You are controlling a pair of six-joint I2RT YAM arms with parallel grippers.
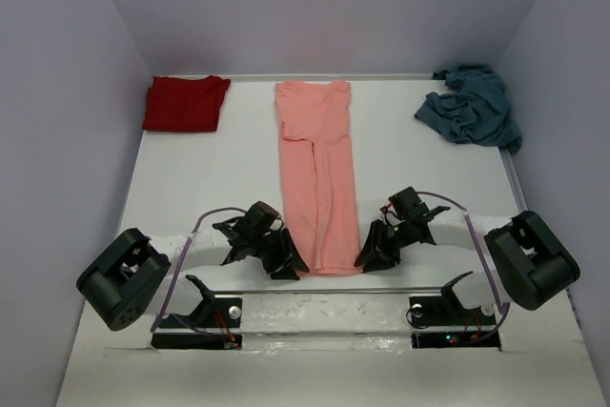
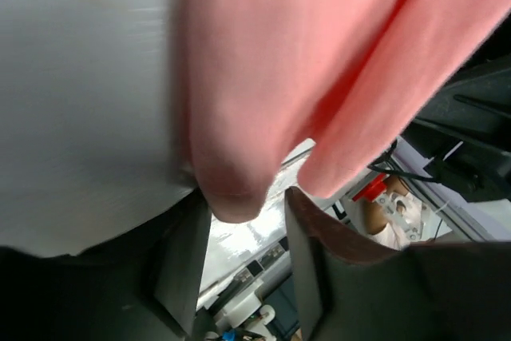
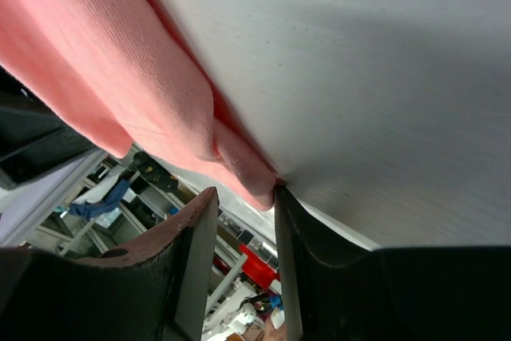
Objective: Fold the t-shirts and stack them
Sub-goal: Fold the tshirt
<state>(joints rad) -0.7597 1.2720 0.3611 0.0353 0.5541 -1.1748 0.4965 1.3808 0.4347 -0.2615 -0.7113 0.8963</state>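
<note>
The salmon-pink t-shirt (image 1: pixel 319 169) lies as a long narrow strip down the middle of the white table (image 1: pixel 205 183). My left gripper (image 1: pixel 289 266) is open at its near left corner. In the left wrist view the shirt's (image 2: pixel 303 61) corner hangs just at the tips of my open left gripper (image 2: pixel 246 201). My right gripper (image 1: pixel 367 256) is open at the near right corner. In the right wrist view the shirt's (image 3: pixel 120 61) hem sits between the tips of my right gripper (image 3: pixel 245 193), touching one finger. The dark red t-shirt (image 1: pixel 186 104) lies folded at the back left. The teal-blue t-shirt (image 1: pixel 472 107) lies crumpled at the back right.
Grey walls close in the table at the back and both sides. The two arm bases (image 1: pixel 324 316) stand at the near edge, out to either side of the pink shirt's hem.
</note>
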